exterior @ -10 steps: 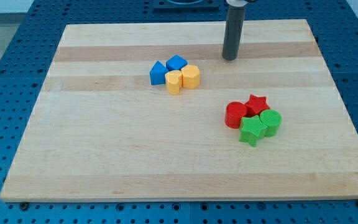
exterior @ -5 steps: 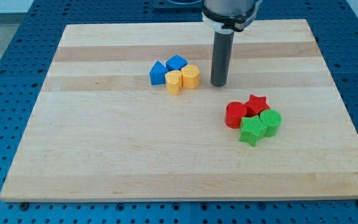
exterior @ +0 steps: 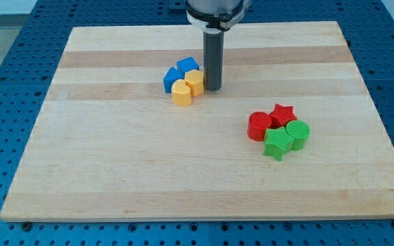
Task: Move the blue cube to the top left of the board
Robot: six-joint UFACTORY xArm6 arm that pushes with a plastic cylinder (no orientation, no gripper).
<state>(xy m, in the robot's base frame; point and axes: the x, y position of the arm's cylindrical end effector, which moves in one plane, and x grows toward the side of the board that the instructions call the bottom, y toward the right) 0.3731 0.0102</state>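
Note:
The blue cube (exterior: 187, 65) lies in the upper middle of the wooden board (exterior: 115, 171), at the top of a tight cluster. A second blue block (exterior: 170, 78), wedge-like, is at its lower left. Two yellow blocks sit below: one (exterior: 194, 81) on the right, a heart-like one (exterior: 180, 93) lower left. My tip (exterior: 213, 89) stands right against the right side of the right yellow block, just right of and below the blue cube.
A second cluster lies at the view's right middle: a red cylinder (exterior: 258, 126), a red star (exterior: 282, 113), a green star (exterior: 278, 143) and a green cylinder (exterior: 297, 133). A blue pegboard surface (exterior: 5, 82) surrounds the board.
My tip moved from the view's top right down and left into the yellow blocks. The blue and yellow cluster shifted a little left and bunched tighter.

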